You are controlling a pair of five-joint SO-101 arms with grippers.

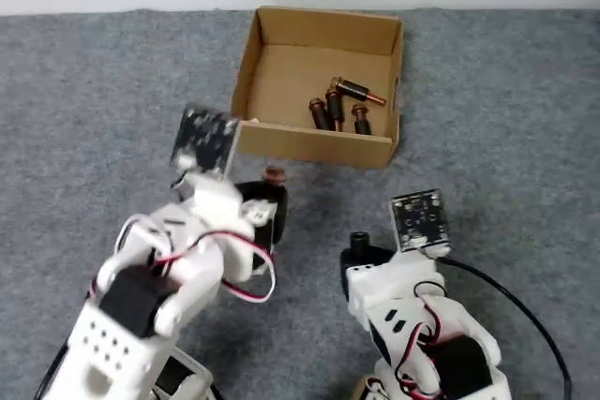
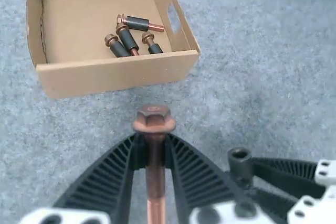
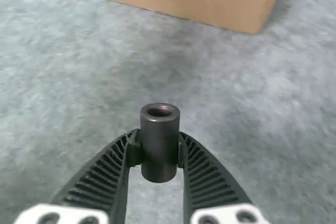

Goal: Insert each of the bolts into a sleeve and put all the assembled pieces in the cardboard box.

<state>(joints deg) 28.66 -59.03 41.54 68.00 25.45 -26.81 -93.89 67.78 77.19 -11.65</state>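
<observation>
Holding copper bolt point(image 2: 152, 125) in left gripper point(image 2: 153, 142), jaws shut tight on shank under flanged head, just near of cardboard box point(image 1: 314, 144). Pinching dark sleeve point(image 3: 159, 140) mid-body in right gripper point(image 3: 159, 149), bore up, right and nearer. Four assembled pieces point(image 1: 342, 105) in box (right half). Probably stiff, smooth, slippery metal; best gripped mid-length, keeping ends free for mating.

The box point(image 1: 314, 145) sits at the far middle of the surface point(image 1: 487, 119). Four assembled pieces point(image 1: 337, 105) lie inside it, toward its right side. The left tool point(image 2: 152, 145) grips a bolt point(image 2: 152, 124) just before the box's near wall. The right tool point(image 3: 159, 148) grips a sleeve point(image 3: 159, 140), to the right of the bolt and farther from the box.
</observation>
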